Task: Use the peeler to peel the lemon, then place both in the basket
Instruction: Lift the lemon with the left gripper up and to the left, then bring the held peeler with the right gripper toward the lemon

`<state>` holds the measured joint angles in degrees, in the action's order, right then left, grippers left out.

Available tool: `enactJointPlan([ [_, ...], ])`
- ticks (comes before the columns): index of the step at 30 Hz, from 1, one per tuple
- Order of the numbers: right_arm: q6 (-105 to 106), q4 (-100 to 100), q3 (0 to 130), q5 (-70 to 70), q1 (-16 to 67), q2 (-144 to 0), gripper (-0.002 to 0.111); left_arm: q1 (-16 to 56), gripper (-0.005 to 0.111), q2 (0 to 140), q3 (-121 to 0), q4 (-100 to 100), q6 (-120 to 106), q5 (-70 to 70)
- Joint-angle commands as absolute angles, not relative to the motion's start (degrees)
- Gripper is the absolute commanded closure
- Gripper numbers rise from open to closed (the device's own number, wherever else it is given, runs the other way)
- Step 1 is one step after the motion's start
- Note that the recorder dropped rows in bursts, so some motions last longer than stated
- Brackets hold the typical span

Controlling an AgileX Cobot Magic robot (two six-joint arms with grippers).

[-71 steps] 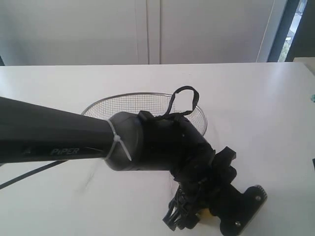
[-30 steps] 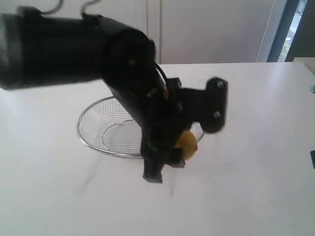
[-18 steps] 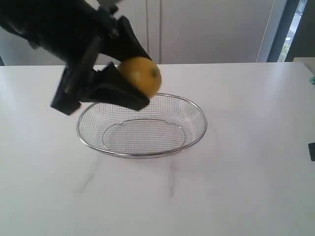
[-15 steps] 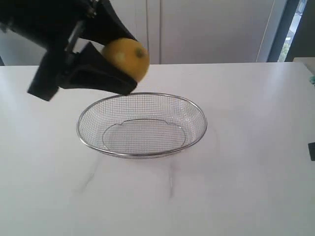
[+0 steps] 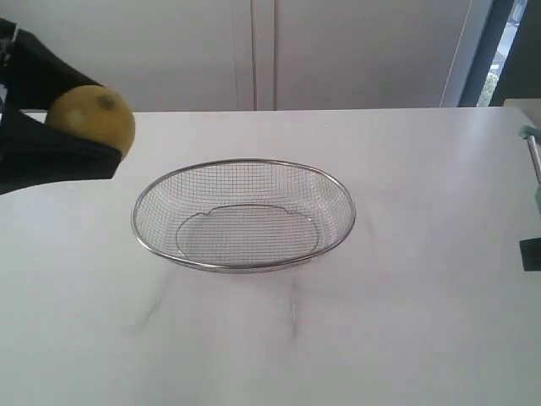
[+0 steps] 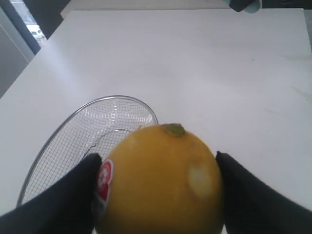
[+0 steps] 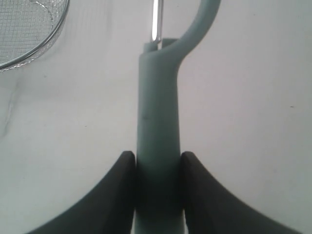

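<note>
l fingers [image 6: 53, 202] grip lemon [image 6: 158, 180] up left of basket [image 5: 243, 267]; r fingers [image 7: 114, 195] clamp peeler [image 7: 158, 122] handle.

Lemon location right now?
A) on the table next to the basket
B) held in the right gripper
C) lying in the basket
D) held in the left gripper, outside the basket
D: the lemon sits clamped between the fingers of the left gripper, up and off to the side of the basket, which holds nothing; the right gripper holds the peeler.
</note>
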<state>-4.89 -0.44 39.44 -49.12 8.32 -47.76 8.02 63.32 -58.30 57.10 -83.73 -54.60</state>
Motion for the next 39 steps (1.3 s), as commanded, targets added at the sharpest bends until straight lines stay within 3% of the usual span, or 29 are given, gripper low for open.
enactJointPlan([
  [1,-3.5,0.0,40.6,-48.7,7.9,-47.8,0.108,3.2,0.107,59.8,-51.7,66.5,-88.7,-52.8],
  [16,1.2,0.6,56.3,-49.6,7.9,-68.3,0.108,2.5,0.107,58.8,-48.6,67.6,-85.6,-44.0],
  [22,15.7,15.0,57.3,-49.9,7.9,-75.7,0.108,2.5,0.107,58.8,-48.6,68.3,-87.2,-44.5],
  [29,31.1,33.5,57.3,-51.2,9.8,-76.9,0.108,2.5,0.107,58.8,-46.8,73.6,-93.9,-44.6],
  [39,35.0,38.1,57.2,-58.0,13.5,-76.9,0.108,4.7,0.107,58.8,-46.8,81.7,-94.4,-51.9],
])
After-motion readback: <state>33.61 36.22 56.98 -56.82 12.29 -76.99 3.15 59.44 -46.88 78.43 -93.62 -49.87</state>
